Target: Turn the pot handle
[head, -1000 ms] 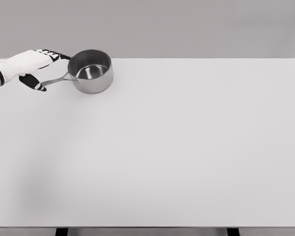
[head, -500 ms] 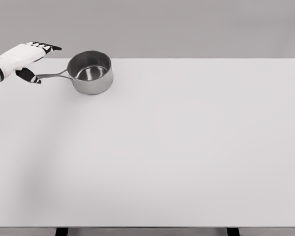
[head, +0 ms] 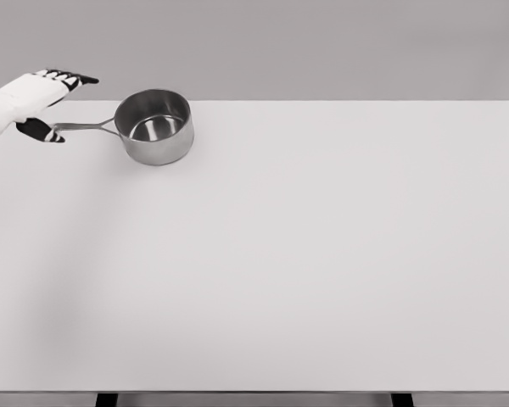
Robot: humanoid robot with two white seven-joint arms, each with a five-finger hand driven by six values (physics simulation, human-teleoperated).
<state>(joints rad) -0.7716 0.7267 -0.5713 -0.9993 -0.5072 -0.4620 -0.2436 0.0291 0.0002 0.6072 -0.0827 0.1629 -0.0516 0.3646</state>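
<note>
Plain white tabletop (head: 322, 254) – my left hand (head: 30, 97), thumb and fingers spread round its tip, swung the shiny steel saucepan's (head: 154, 127) thin handle (head: 85, 127) clockwise – rotation's progressing.

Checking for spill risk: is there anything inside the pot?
No, the pot stands upright on the table with only its bare shiny bottom showing.

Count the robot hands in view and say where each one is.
1. The left hand is at the far left edge, at the tip of the saucepan handle. The right hand is out of view.
</note>
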